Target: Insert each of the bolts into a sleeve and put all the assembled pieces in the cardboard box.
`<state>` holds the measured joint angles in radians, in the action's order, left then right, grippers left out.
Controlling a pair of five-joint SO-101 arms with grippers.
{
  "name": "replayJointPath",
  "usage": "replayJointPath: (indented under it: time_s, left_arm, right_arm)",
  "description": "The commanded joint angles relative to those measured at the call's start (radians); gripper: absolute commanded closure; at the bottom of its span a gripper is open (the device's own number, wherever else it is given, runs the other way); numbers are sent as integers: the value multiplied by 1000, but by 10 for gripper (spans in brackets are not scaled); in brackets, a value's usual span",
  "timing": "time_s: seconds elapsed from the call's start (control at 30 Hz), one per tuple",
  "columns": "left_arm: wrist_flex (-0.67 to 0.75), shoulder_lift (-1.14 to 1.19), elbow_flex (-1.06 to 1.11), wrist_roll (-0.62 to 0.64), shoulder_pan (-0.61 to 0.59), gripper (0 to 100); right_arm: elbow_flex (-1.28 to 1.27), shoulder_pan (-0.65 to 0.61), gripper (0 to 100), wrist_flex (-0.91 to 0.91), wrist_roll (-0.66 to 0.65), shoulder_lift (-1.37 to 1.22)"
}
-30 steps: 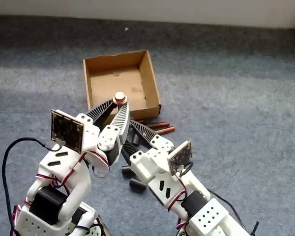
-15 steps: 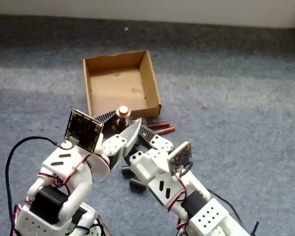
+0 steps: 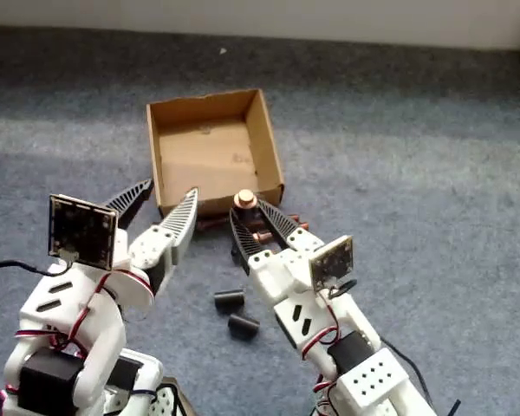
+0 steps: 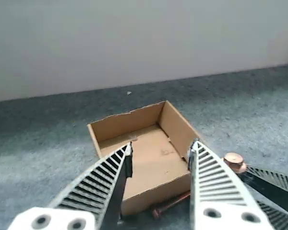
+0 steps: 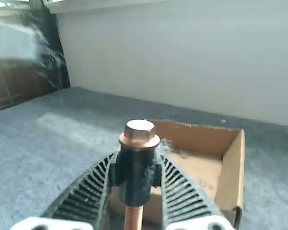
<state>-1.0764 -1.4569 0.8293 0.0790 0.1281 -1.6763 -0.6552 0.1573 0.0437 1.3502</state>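
My right gripper [image 3: 249,212] is shut on a black sleeve [image 5: 136,177] with a copper bolt [image 3: 244,202] standing upright through it, head up [image 5: 139,133]. It holds the piece just in front of the cardboard box's [image 3: 269,139] near wall. My left gripper [image 3: 167,192] is open with nothing between its fingers, to the left of the right one and near the box's front left corner. In the left wrist view the box [image 4: 156,189] lies ahead between the open fingers [image 4: 120,167], and the held bolt [image 4: 233,162] is off to one side.
Loose copper bolts [image 3: 213,224] lie on the carpet against the box's front wall [image 4: 170,205]. Two black sleeves [image 3: 230,301] [image 3: 243,327] lie on the carpet between the two arms. Grey carpet stretches to the right and behind the box.
The left gripper held the bolt by the box, put it down into the sleeve in the right gripper, then opened and drew off to the left. The right gripper now holds the piece.
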Motion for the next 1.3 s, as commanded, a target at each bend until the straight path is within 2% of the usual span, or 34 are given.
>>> replayJointPath:
  time_s: [0.0, 0.1, 0.27, 0.37, 0.47, 0.67, 0.9, 1.13, 1.27]
  left_arm:
    - [-46, 4, 50, -6, -128, 790]
    - [-66, 4, 133, -6, -220, 790]
    - [0, 4, 326, -6, -407, 790]
    - [48, 4, 450, -6, -478, 790]
    - [104, 4, 556, -8, -521, 790]
    - [206, 4, 676, -9, -536, 790]
    - [226, 4, 687, -9, -536, 790]
    - [226, 4, 687, -9, -536, 790]
    - [226, 4, 687, -9, -539, 790]
  right_arm:
    - [-79, 22, 994, -31, -2, 22]
    - [-74, 36, 994, -125, -2, 19]
    - [91, 87, 994, -346, 15, 16]
    - [231, 108, 994, -467, 57, 8]
    - [360, 107, 994, -501, 55, -77]
    - [679, 105, 994, -496, 57, -506]
    - [1121, 105, 994, -496, 55, -1009]
    - [1425, 119, 988, -496, 54, -1366]
    - [1484, 145, 905, -503, 54, -1477]
